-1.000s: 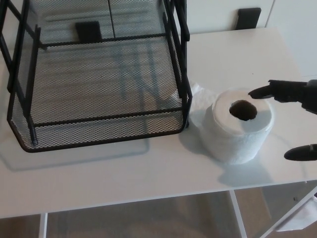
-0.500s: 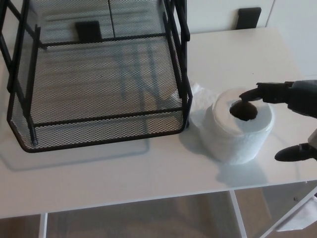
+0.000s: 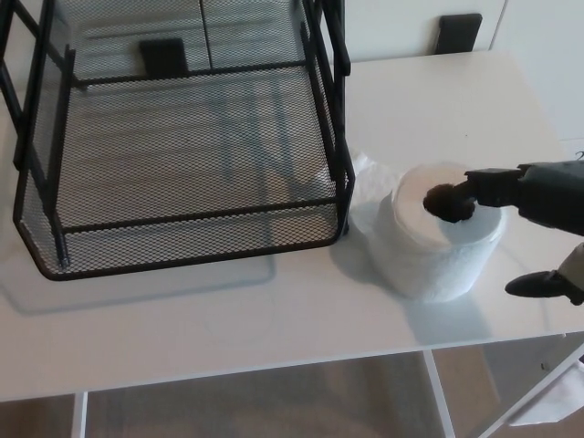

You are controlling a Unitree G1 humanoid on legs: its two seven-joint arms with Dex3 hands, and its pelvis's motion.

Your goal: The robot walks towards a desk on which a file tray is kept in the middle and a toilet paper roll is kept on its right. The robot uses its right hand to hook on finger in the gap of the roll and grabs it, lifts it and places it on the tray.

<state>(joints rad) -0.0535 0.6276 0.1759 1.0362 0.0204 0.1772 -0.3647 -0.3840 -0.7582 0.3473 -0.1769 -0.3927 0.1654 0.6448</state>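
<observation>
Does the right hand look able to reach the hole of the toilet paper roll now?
Likely yes: one finger of the right hand sits at the hole of the toilet paper roll; nothing stands between.

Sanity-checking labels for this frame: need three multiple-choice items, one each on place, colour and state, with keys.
1. The toilet paper roll sits, relative to the tray: A inside it; B to its right, on the desk; C behind it.
2. Tray colour: A white; B black; C blue.
3. Right hand: A fingertip in the roll's core hole; B clamped on the tray; C clear of the roll.
Key: 1 B, it stands on bare desk beside the tray. 2 B, black mesh. 3 A, the finger ends inside the hole.
</observation>
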